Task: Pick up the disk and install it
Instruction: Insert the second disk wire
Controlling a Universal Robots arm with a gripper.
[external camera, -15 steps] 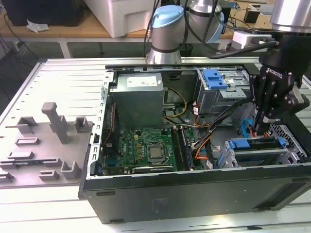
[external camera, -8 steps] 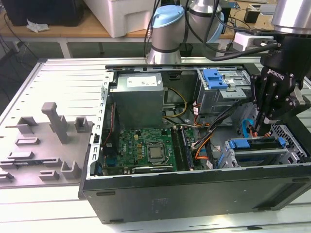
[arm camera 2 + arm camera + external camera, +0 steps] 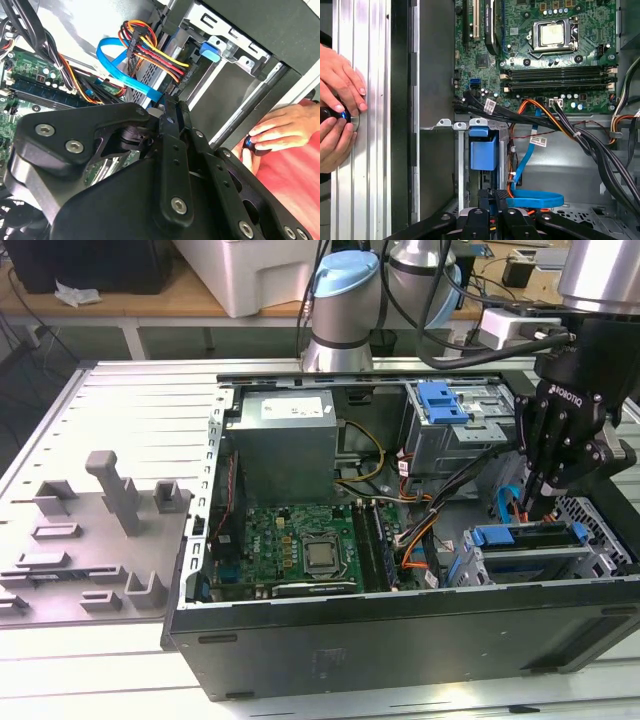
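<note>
One open computer case (image 3: 400, 640) on one ribbed metal table (image 3: 120, 420), with one robot gripper (image 3: 545, 502) above it.
Inside: one motherboard (image 3: 290, 545), one grey power supply box (image 3: 285, 445), two blue-framed drive carriers, upper (image 3: 443, 400) and lower (image 3: 520, 537). One grey fixture plate (image 3: 90, 540). Two hands, upper (image 3: 342, 80) and lower (image 3: 335, 142).

An open black computer case (image 3: 400, 635) lies on a ribbed metal table (image 3: 130, 410). Inside, a green motherboard (image 3: 290, 545) sits below a grey power supply (image 3: 285, 445) (white sticker on top). Orange and black cables (image 3: 415, 540) run beside the board. At the exterior view's left, a grey fixture (image 3: 95, 540) rests on the table.
</note>
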